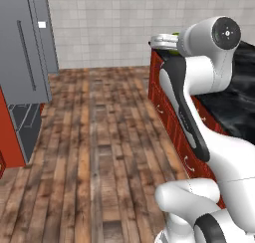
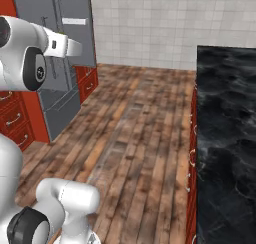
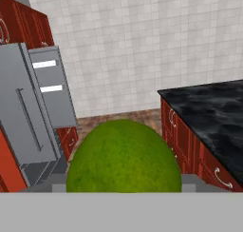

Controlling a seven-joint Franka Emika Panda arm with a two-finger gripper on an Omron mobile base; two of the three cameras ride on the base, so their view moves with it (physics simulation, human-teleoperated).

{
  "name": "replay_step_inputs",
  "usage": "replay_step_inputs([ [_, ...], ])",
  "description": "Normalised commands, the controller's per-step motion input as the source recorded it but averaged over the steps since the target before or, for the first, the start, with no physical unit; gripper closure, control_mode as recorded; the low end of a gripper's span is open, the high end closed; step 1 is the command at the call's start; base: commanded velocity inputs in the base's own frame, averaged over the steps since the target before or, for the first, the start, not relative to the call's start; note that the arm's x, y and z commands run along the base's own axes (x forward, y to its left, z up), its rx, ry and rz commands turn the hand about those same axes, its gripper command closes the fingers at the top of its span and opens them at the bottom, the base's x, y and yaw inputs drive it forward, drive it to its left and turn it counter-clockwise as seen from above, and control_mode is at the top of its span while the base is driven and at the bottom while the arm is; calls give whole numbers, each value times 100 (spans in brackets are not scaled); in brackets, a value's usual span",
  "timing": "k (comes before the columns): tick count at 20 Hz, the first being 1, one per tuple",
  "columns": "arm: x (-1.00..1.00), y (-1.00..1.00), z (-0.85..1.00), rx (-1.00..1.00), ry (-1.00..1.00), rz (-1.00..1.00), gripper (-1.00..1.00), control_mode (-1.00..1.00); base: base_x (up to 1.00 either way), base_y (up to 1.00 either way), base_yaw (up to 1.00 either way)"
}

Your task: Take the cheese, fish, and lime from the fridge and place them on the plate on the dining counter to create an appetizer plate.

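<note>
Lime (image 3: 123, 157), green and round, sits right at the hand camera between the tool's (image 3: 123, 181) two tips, which stand wide and clasp it on either side. Beyond it, on one side, the black marble worktop (image 3: 213, 112) runs over red drawers; on the other stands the grey fridge (image 3: 28, 121) with a door swung open and two white bins on the door. Wooden floor (image 1: 99, 137) lies between them, and a pale tiled wall closes the back. No writing or labels can be read anywhere.

No readable text, label, brand, number or sign appears on anything here.
</note>
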Motion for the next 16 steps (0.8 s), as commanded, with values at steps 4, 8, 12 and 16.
replay_step_inputs([
  [4,0,0,0,0,0,0,100,100,-100,39,-13],
  [8,0,0,0,0,0,0,100,100,-100,34,-11],
  [12,0,0,0,0,0,0,100,100,-100,23,-11],
  [16,0,0,0,0,0,0,100,100,-100,7,-13],
])
